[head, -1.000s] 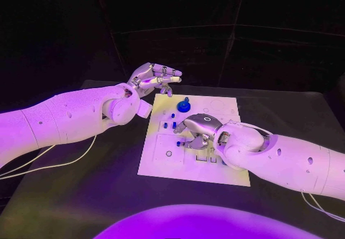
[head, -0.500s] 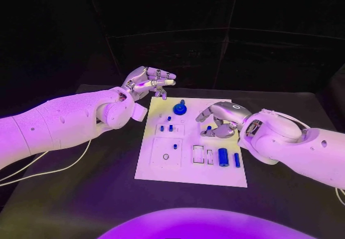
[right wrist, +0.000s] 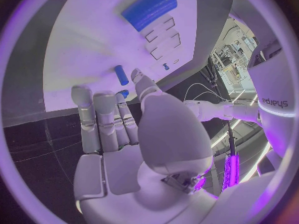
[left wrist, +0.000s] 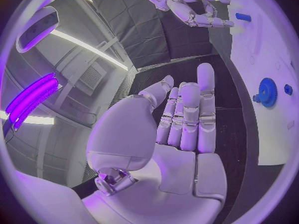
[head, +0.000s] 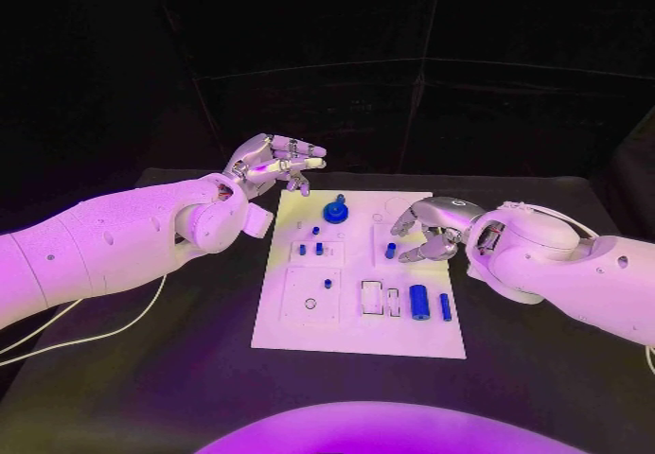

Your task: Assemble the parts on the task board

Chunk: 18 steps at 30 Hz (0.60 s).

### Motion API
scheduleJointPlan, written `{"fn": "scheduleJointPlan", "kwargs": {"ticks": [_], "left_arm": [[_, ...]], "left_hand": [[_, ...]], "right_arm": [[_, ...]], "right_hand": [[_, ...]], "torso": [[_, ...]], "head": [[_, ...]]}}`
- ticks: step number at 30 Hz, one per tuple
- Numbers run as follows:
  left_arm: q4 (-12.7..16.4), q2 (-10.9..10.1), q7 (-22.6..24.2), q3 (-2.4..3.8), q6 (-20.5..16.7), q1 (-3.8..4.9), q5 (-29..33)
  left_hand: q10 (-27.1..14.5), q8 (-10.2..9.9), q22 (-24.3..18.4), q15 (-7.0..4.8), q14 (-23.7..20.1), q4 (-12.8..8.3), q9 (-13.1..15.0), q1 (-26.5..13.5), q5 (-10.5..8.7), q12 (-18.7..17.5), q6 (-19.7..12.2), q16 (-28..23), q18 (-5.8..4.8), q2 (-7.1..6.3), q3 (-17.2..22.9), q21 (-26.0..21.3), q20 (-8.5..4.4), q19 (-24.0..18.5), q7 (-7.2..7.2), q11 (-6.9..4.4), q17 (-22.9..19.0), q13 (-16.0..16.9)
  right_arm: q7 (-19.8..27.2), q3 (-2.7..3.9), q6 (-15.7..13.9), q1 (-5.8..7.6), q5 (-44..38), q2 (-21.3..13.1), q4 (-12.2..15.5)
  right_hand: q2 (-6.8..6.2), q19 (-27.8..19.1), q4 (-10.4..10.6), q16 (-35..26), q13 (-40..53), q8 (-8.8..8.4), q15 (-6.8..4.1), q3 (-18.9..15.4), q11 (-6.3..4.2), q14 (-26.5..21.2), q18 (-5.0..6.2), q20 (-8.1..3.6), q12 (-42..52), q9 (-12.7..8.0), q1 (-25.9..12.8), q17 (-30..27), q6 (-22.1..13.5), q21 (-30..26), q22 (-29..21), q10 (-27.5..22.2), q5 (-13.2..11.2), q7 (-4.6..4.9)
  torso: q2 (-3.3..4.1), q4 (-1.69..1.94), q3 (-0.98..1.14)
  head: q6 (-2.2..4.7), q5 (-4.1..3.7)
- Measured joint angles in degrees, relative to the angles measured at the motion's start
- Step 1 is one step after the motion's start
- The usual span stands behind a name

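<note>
Black counter (head: 164,378), dark backdrop behind. White task board (head: 358,331) lies mid-counter, long axis running away from the robot.

Left hand (head: 274,161) hovers off the board's far-left corner, palm sideways; fingers (left wrist: 190,109) pressed together side by side, lightly curled, holding nothing.

Right hand (head: 430,227) hangs over the board's right half; fingers (right wrist: 102,119) apart, bent downward, holding nothing.

Parts, largest first:
- blue gear with knob (head: 336,210) stands at the far end of the board, between the two sets of fingers, nearer the left ones.
- blue cylinder (head: 420,301) lies on the board, near side of the right fingers; thin blue pin (head: 445,306) just beside it.
- short blue peg (head: 391,251) just beside the right fingertips; contact cannot be told.
- small blue studs (head: 311,249) stand on the board's left half.
</note>
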Motion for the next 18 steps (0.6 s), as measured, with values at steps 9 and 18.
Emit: {"fn": "scheduleJointPlan", "kwargs": {"ticks": [9,18], "left_arm": [[-0.1,0.0,0.0,0.0,0.1,0.0,0.0],[-0.1,0.1,-0.1,-0.01,0.1,0.0,0.0]], "left_hand": [[0.0,0.0,0.0,0.0,0.0,0.0,0.0,0.0,0.0,0.0,0.0,0.0,0.0,0.0,0.0,0.0,0.0,0.0,0.0,0.0,0.0,0.0],[0.0,0.0,0.0,0.0,0.0,0.0,0.0,0.0,0.0,0.0,0.0,0.0,0.0,0.0,0.0,0.0,0.0,0.0,0.0,0.0,0.0,0.0]], "right_arm": [[-0.1,-0.03,1.3,0.01,-1.2,2.2,-1.7],[0.0,-0.04,2.8,-0.13,-1.8,4.1,-3.6]], "right_hand": [[2.3,3.4,-0.1,1.7,0.0,0.38,-0.64,-0.5,-0.91,1.1,-0.01,-0.64,2.4,0.1,2.3,2.2,2.2,2.4,3.6,3.5,0.0,-0.5],[3.51,8.4,0.1,6.5,-0.2,0.66,-1.33,2.1,-1.78,2.4,-0.96,-1.31,2.6,0.1,2.9,7.9,5.2,8.2,11.0,10.4,-0.7,-1.08]], "torso": [[0.02,0.01,-0.03],[0.03,0.0,-0.04]], "head": [[-0.18,0.26],[-0.36,0.16]]}}
